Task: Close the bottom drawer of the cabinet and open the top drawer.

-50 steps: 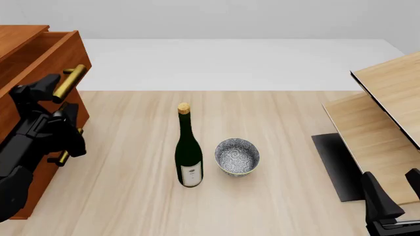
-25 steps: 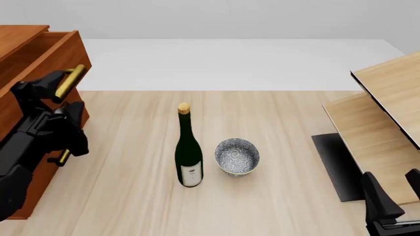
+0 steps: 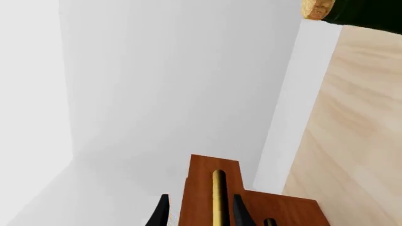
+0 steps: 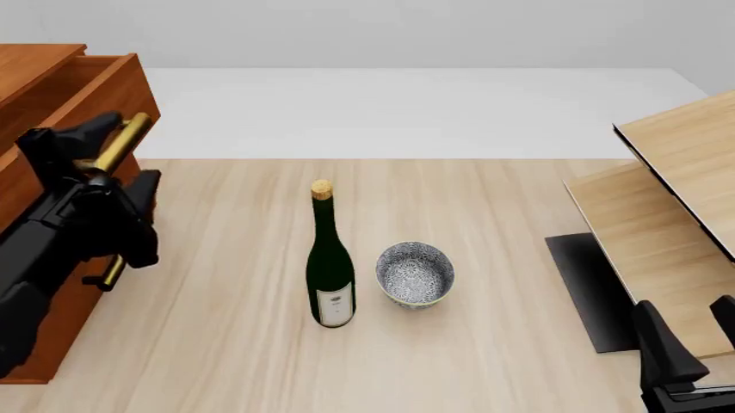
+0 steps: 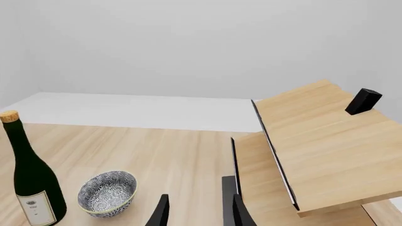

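Reddish-brown cabinet [image 4: 46,95] at about 9 to 10 o'clock in the front view, against the table's left edge. Top drawer [image 4: 86,86] pulled out toward the table's middle, its brass handle [image 4: 120,142] slanting down the front. Bottom drawer mostly hidden behind the black arm; only a lower brass handle [image 4: 112,274] peeking out at about 8 o'clock, so cannot tell which drawer it belongs to or how far that drawer stands out.

Left gripper [image 4: 109,168] at the top drawer's handle, fingers [image 3: 240,213] spread apart on either side of the brass bar in the left wrist view, not pinching it.

Green wine bottle [image 4: 330,267] upright near the table's centre, patterned bowl [image 4: 415,274] just beside it at its 3 o'clock, apart.

Right gripper [image 5: 197,214] low at about 5 o'clock in the front view, fingers parted with nothing between them, near the pale wood panels [image 4: 672,215] at 3 o'clock.
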Motion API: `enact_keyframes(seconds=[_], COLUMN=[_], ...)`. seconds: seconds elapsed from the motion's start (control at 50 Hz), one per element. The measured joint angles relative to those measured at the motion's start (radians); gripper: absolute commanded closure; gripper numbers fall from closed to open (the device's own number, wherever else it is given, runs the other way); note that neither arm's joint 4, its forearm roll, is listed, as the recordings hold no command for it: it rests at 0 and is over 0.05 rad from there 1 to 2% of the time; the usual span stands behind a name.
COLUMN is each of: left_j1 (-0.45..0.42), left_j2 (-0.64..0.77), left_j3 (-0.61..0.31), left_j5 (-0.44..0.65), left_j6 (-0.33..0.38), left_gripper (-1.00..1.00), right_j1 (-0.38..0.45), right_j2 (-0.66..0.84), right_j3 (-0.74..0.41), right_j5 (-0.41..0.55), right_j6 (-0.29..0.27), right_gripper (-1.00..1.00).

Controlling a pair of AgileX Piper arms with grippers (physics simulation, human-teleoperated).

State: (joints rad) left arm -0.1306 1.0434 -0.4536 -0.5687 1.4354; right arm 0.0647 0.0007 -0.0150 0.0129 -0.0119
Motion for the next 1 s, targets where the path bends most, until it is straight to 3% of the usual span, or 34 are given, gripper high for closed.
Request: enact_keyframes(seconds=[0.42, 0.72, 1.0], left_j1=[-0.037, -0.053, -0.070], left_j2=[-0.056, -0.117, -0.110], left_j3=[-0.094, -0.250, -0.458], left_j5=[0.161, 0.418, 0.671], left_j6=[-0.131, -0.346, -0.624], left_gripper=[-1.00, -1.00, -1.00], right_j1=[-0.001, -0.001, 0.000], right_j2=[0.000, 0.001, 0.010], right_j3=[0.000, -0.004, -0.006], right_j5=[0.000, 0.002, -0.004], right_j6=[0.001, 0.001, 0.001], right_gripper=[-1.00, -1.00, -1.00])
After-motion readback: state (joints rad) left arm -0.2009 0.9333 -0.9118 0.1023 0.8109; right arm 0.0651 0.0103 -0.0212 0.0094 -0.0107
